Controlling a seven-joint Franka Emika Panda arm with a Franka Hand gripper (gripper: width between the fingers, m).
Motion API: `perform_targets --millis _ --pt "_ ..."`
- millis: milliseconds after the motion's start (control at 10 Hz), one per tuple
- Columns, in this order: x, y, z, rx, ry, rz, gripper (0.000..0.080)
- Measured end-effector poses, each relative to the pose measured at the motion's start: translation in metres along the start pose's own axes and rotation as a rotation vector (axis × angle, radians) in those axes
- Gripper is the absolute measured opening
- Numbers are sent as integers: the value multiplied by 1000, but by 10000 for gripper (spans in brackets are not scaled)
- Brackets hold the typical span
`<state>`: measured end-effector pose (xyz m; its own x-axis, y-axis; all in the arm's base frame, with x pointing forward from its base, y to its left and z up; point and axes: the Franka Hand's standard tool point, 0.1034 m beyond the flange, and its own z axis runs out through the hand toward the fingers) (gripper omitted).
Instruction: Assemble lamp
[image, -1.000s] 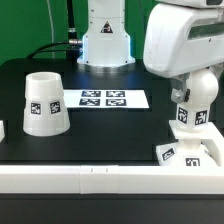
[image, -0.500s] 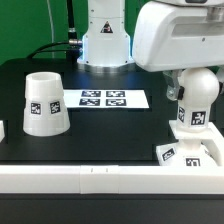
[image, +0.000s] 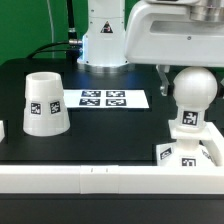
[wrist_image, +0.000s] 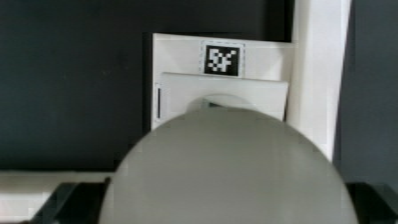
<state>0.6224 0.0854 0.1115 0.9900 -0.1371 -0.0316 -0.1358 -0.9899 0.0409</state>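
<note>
The lamp's round bulb (image: 192, 89) stands upright on its tagged neck at the exterior view's right, just over the flat square base (image: 186, 156), which lies by the front border bar. My gripper (image: 190, 80) reaches down from the big white arm and is shut on the bulb; one finger (image: 164, 82) shows beside it. In the wrist view the bulb (wrist_image: 222, 170) fills the space between the dark fingers of the gripper (wrist_image: 217, 208), with the base (wrist_image: 214, 85) beyond. The tapered shade (image: 42, 103) stands alone at the exterior view's left.
The marker board (image: 103, 99) lies flat at mid-table in front of the arm's white pedestal (image: 104, 40). A long white border bar (image: 90, 177) runs along the front edge, and another (wrist_image: 322, 90) lies right beside the base.
The arm has turned. The bulb has stayed in place and now shows in full.
</note>
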Motion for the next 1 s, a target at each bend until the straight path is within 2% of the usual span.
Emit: perform_targets --millis 200,400,700,800,1000 --pt "0 4 0 0 -4 166 579" --pt "0 7 -1 11 -17 316 579" --pt "-1 7 0 12 -23 365 579" --pt "-1 7 0 12 -24 360 673" --pt "-4 7 -4 15 -17 304 693"
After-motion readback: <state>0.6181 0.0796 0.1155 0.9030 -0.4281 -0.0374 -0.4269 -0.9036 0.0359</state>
